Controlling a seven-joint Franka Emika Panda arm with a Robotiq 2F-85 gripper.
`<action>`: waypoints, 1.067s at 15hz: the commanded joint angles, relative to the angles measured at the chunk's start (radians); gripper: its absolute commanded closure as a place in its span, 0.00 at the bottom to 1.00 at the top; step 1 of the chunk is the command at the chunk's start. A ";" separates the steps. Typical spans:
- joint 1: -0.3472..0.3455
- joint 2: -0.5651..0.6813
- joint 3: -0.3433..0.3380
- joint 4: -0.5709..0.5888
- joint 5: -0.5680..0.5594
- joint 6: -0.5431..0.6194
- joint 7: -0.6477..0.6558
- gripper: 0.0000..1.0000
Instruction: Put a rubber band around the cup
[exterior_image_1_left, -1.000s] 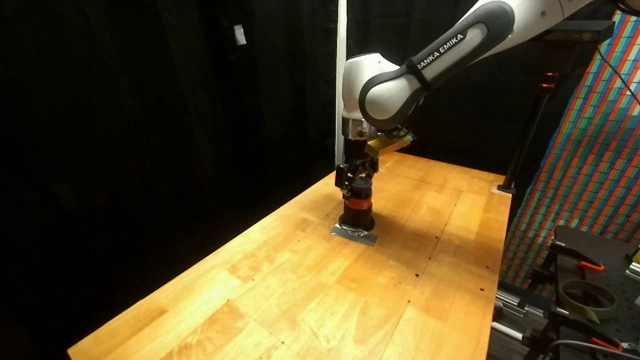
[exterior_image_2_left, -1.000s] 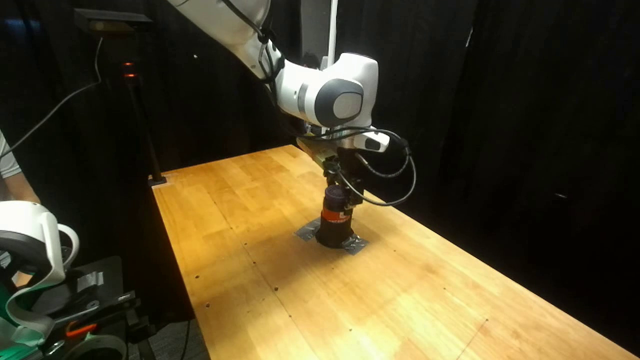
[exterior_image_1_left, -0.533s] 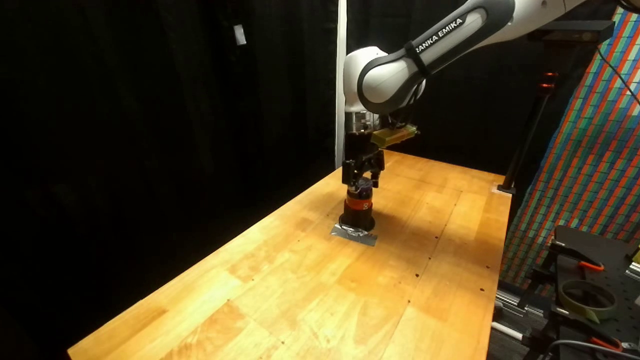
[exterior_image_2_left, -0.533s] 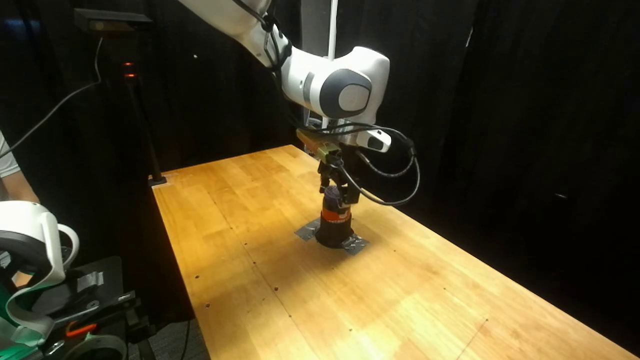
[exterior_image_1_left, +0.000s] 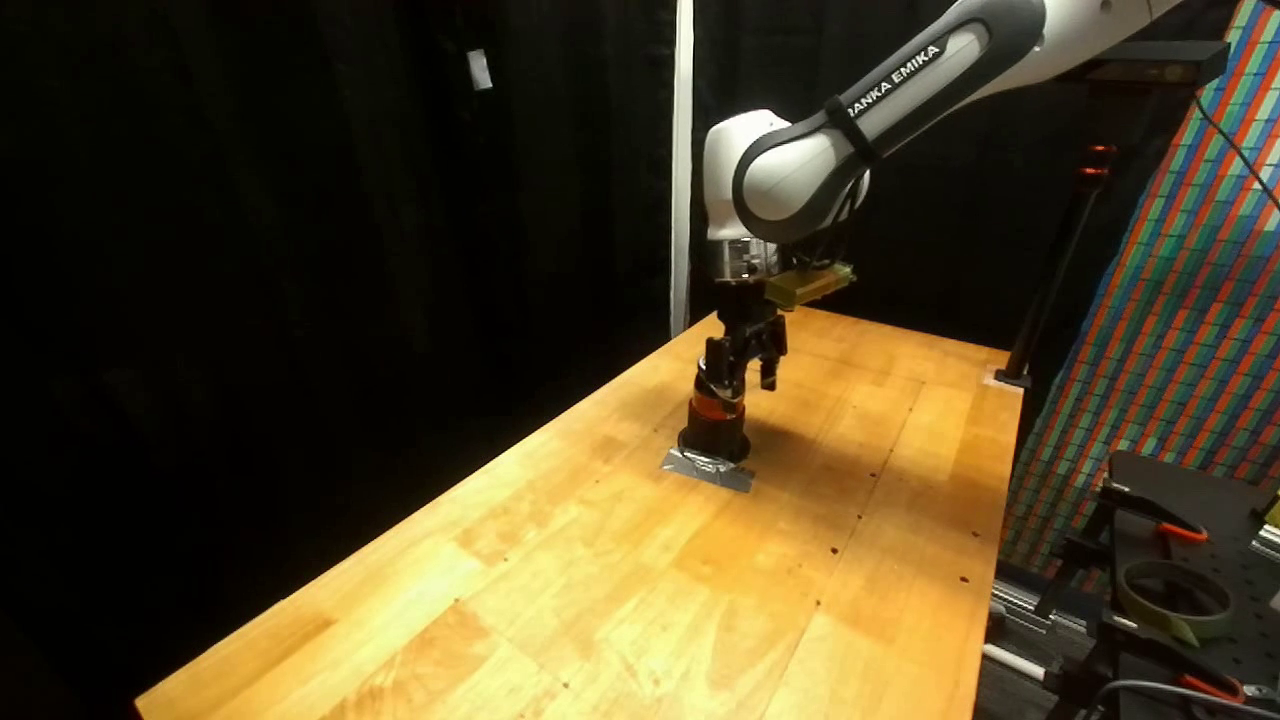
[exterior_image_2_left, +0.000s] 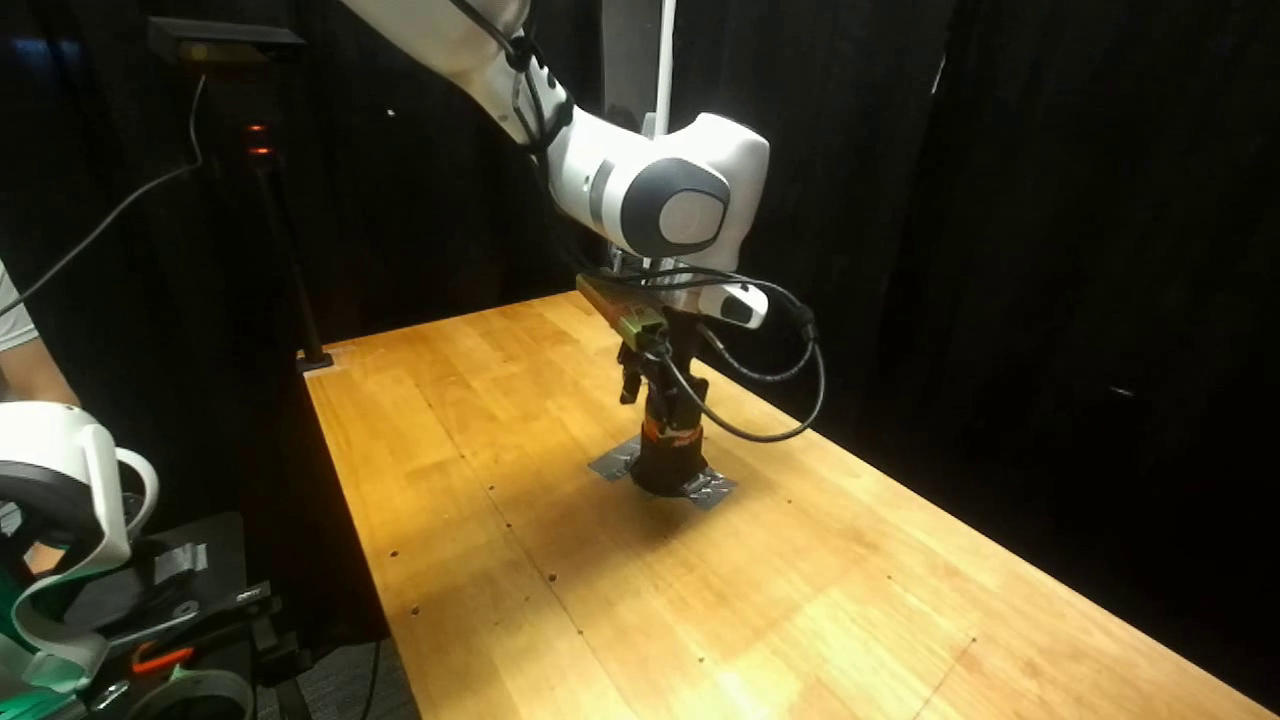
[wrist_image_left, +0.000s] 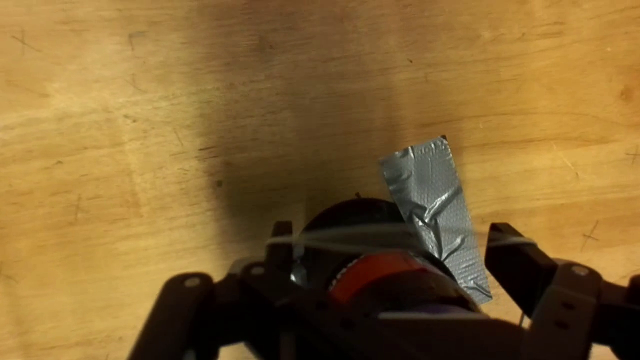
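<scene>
The cup (exterior_image_1_left: 708, 408) stands upright with an orange band and dark upper part; it also shows in an exterior view (exterior_image_2_left: 672, 437) and the wrist view (wrist_image_left: 372, 275). My gripper (exterior_image_1_left: 752, 392) is low at the cup's upper part, one finger overlapping it in both exterior views. In the wrist view the gripper (wrist_image_left: 395, 241) is open. A thin pale rubber band (wrist_image_left: 350, 237) stretches between its two fingertips. Both visible strands cross over the cup's black base (wrist_image_left: 350, 212); I cannot tell whether they touch the cup. The cup's top is mostly hidden by the gripper.
Silver tape (wrist_image_left: 435, 200) holds the black base to the wooden table (exterior_image_1_left: 650, 600). A black post (exterior_image_1_left: 1050, 270) stands at the table's far corner. A side stand with a tape roll (exterior_image_1_left: 1175, 600) is beside the table. Cables (exterior_image_2_left: 820, 380) loop from the wrist.
My gripper rises a little, then comes down again, shifted sideways so that one finger now covers the cup's dark upper part in both exterior views. The cup has not moved.
</scene>
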 joint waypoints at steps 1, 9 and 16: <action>0.007 -0.102 0.002 -0.163 0.001 0.091 -0.007 0.25; 0.038 -0.278 -0.006 -0.499 -0.021 0.537 0.035 0.80; 0.114 -0.312 -0.073 -0.735 -0.028 1.088 0.126 0.96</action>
